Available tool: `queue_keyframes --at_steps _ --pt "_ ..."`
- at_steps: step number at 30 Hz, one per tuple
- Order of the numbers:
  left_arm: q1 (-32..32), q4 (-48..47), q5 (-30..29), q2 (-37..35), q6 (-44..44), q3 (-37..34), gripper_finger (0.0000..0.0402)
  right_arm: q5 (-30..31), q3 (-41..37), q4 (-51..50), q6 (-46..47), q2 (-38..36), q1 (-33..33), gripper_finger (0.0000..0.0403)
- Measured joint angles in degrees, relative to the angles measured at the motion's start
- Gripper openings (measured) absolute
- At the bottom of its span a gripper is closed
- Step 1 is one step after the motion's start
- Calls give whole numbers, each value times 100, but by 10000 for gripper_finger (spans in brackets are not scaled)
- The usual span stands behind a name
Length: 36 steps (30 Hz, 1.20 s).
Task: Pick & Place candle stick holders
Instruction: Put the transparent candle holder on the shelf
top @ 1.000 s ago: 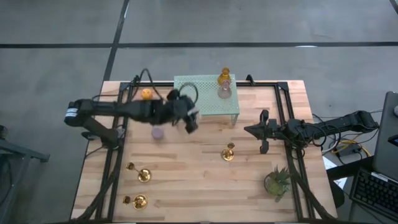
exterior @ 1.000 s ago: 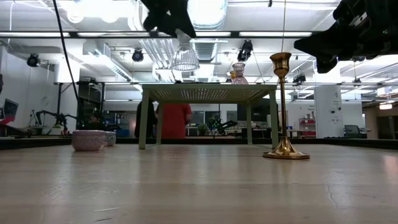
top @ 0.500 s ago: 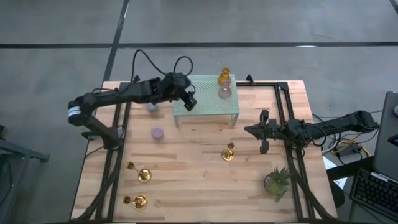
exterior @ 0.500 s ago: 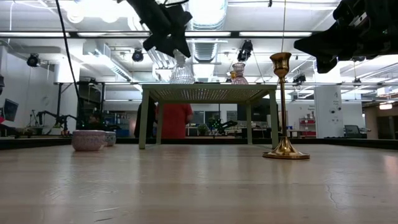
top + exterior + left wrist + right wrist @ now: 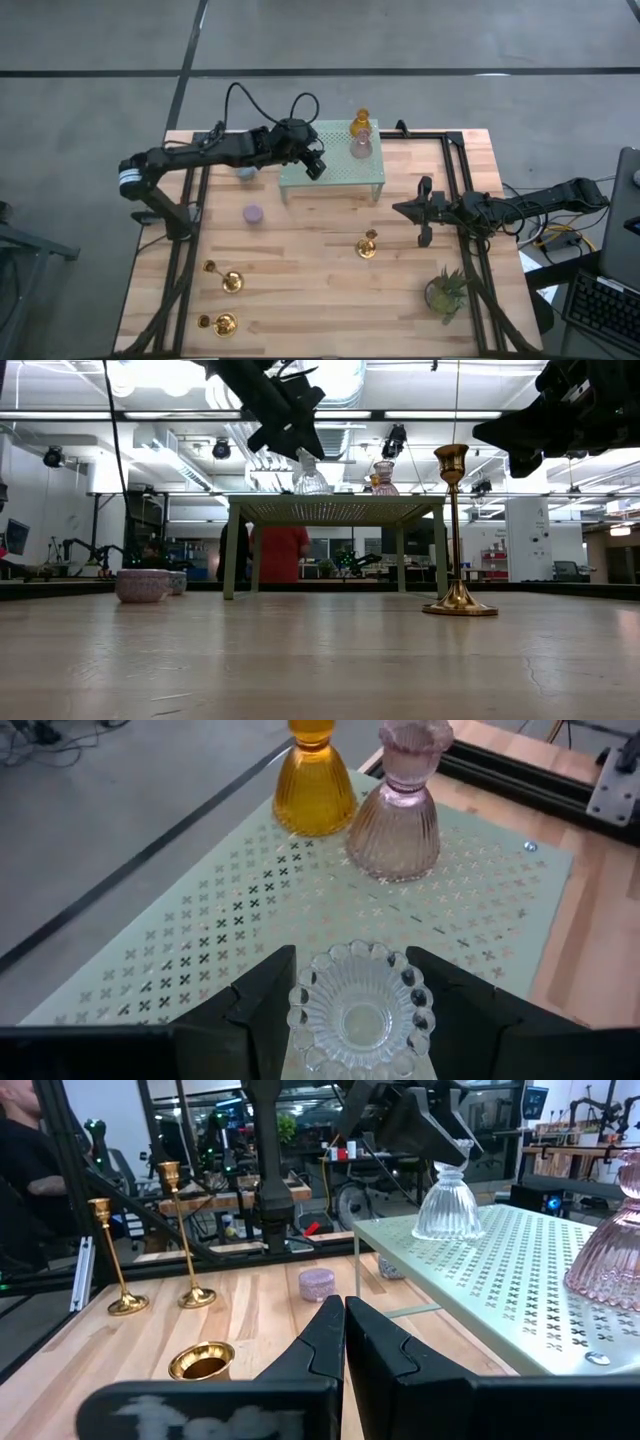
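A clear ribbed glass holder (image 5: 360, 1012) stands upright on the pale green mesh rack (image 5: 345, 178), near its left front corner. My left gripper (image 5: 313, 166) is shut on it from above; both also show in the low view (image 5: 311, 478) and the right wrist view (image 5: 447, 1205). An amber holder (image 5: 360, 125) and a pink holder (image 5: 360, 148) stand on the rack's far side. My right gripper (image 5: 403, 210) is shut and empty, hovering right of the rack. My left gripper pinches the clear holder's narrow top (image 5: 458, 1155) between its two fingers (image 5: 262, 995), one on each side. The fingers slant down from above and from the table's left. The holder is upright, its wide base (image 5: 445, 1230) at the rack's top.
A purple cup (image 5: 254, 213) and a greyish cup (image 5: 245, 172) sit on the table left of the rack. Gold stemmed holders stand at mid table (image 5: 367, 245) and front left (image 5: 225, 279) (image 5: 221, 322). A potted plant (image 5: 446, 290) stands front right. A person in red stands beyond the table (image 5: 279, 550).
My left gripper, shut on the clear holder, has gone toward the table's far edge, over the rack. It has come down, and the holder's base has sunk to the rack's top.
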Motion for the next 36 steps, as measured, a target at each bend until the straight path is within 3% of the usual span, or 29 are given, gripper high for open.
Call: queue_keyframes --at_steps 15,27,36 --pt "-33 229 191 161 386 2 190 4 0 2 -5 -2 -2 8" --pt "-36 337 138 154 373 32 272 5 0 2 -4 -1 -1 8" --pt "-100 325 125 -387 563 105 290 7 0 2 -6 -1 -2 8"
